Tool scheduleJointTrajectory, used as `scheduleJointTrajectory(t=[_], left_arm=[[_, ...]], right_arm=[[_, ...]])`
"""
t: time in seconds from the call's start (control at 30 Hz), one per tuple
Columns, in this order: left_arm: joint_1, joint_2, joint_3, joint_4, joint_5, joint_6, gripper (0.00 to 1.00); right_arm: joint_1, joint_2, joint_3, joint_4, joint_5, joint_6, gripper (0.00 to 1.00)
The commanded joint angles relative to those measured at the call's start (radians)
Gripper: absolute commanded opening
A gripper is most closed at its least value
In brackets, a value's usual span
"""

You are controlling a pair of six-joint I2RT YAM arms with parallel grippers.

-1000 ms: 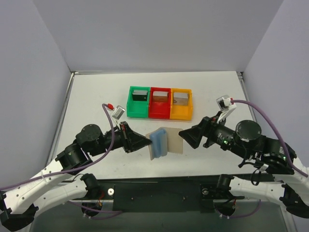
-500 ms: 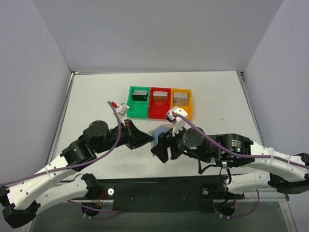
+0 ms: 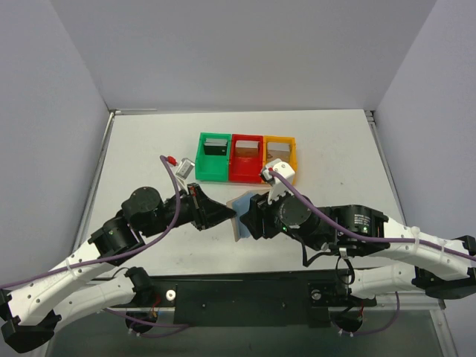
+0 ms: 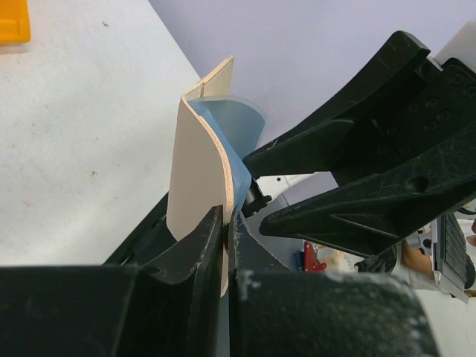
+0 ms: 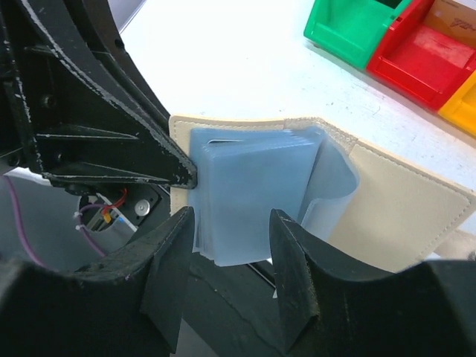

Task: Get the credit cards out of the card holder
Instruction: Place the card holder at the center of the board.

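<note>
Right tool [image 5: 232, 223], moved in, straddles unclenched the upright card holder [image 5: 401, 208] clamped by left tool [image 4: 225, 217].

White table [image 3: 145, 141], plain pale lilac-grey walls [image 3: 245, 52], soft even light

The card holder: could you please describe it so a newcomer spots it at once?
Well above the table, in front of the row of green, red and orange bins, the left tool and right tool meet. Between them is the card holder: the only tan-edged wallet with bluish-grey plastic pockets.
</note>
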Motion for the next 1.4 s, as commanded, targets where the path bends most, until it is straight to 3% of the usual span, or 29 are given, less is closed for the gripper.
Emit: scheduleJointTrajectory(t=[0.0,0.33,0.67,0.87,1.07,1.27,1.37], left_arm=[[-0.003,-0.009,0.025,0.105,0.039,-0.026,0.0],[-0.002,-0.024,0.016,0.133,0.074,-0.032,0.0],[-0.002,-0.053,0.013,0.111,0.076,-0.024,0.0],[-0.002,-0.061,0.016,0.09,0.059,-0.016,0.0],[-0.002,-0.061,0.002,0.105,0.049,-0.015,0.0],[-0.002,-0.061,-0.016,0.124,0.051,-0.019,0.0],[-0.002,-0.061,-0.022,0.136,0.057,-0.021,0.0]], right_arm=[[-0.008,0.01,0.002,-0.016,0.031,0.009,0.41],[-0.068,-0.005,-0.033,-0.032,0.003,0.044,0.3],[-0.162,-0.094,-0.081,-0.079,0.008,0.074,0.28],[-0.178,-0.175,-0.064,-0.127,0.04,0.065,0.32],[-0.1,-0.218,-0.026,-0.059,-0.016,0.016,0.48],[0.018,-0.165,-0.009,0.057,-0.105,-0.021,0.51],[0.019,-0.113,-0.004,0.074,-0.165,-0.018,0.51]])
